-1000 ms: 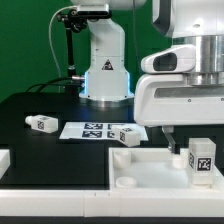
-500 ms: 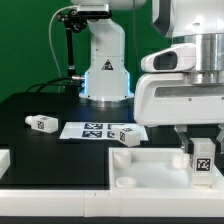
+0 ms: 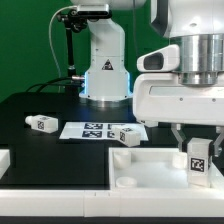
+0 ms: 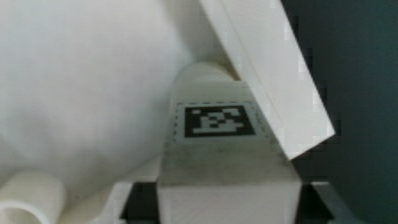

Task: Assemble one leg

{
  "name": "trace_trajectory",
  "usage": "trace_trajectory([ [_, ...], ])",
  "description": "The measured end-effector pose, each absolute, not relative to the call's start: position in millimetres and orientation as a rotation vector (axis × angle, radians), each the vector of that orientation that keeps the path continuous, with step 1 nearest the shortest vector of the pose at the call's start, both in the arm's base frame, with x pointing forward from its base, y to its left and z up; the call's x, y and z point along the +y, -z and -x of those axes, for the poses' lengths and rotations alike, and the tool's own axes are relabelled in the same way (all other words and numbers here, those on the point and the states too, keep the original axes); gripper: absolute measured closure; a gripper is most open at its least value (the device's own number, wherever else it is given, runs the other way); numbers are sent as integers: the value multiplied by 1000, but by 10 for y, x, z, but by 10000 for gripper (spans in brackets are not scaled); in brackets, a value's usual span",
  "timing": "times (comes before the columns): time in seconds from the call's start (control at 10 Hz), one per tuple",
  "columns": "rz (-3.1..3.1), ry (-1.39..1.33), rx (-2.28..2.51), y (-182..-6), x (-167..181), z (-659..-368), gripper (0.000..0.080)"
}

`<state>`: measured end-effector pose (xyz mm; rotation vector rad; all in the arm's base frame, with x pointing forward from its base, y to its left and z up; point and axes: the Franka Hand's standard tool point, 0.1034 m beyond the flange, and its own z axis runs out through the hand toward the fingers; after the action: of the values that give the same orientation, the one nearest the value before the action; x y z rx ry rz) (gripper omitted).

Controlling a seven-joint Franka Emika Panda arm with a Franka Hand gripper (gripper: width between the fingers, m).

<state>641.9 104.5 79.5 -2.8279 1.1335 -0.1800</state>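
Note:
A leg (image 3: 198, 160), a small white block with a tag on its face, stands upright in the near right corner of the large white tray-like part (image 3: 150, 168). My gripper (image 3: 197, 138) hangs straight over it with a finger on each side of its top. The jaws are closed on the leg. In the wrist view the leg (image 4: 217, 120) fills the space between the fingers of the gripper (image 4: 217, 200). Two more legs lie on the black table: one (image 3: 41, 123) on the exterior view's left, one (image 3: 125, 136) by the tray-like part.
The marker board (image 3: 95, 129) lies flat mid-table behind the tray-like part. The robot base (image 3: 105, 75) stands at the back. Another white part (image 3: 4, 160) shows at the exterior view's left edge. A white ledge (image 3: 60, 205) runs along the front.
The gripper has moved a little sideways, and its fingers now show above the leg. The leg stays standing in the corner of the tray-like part.

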Motion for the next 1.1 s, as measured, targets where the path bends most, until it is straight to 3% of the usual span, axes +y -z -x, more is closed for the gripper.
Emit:
trace_trajectory([
  [0.4,2357,88,1868,-782,1067,-6371,514],
  [0.8,2292,61,1946,-782,1108,-6354,512],
  [0.9,2418,50,1829,-771,1141,-6318,421],
  [1.0,2557,61,1633,-760,1123,-6315,271],
  [1.1,2667,69,1456,-743,1127,-6312,271],
])
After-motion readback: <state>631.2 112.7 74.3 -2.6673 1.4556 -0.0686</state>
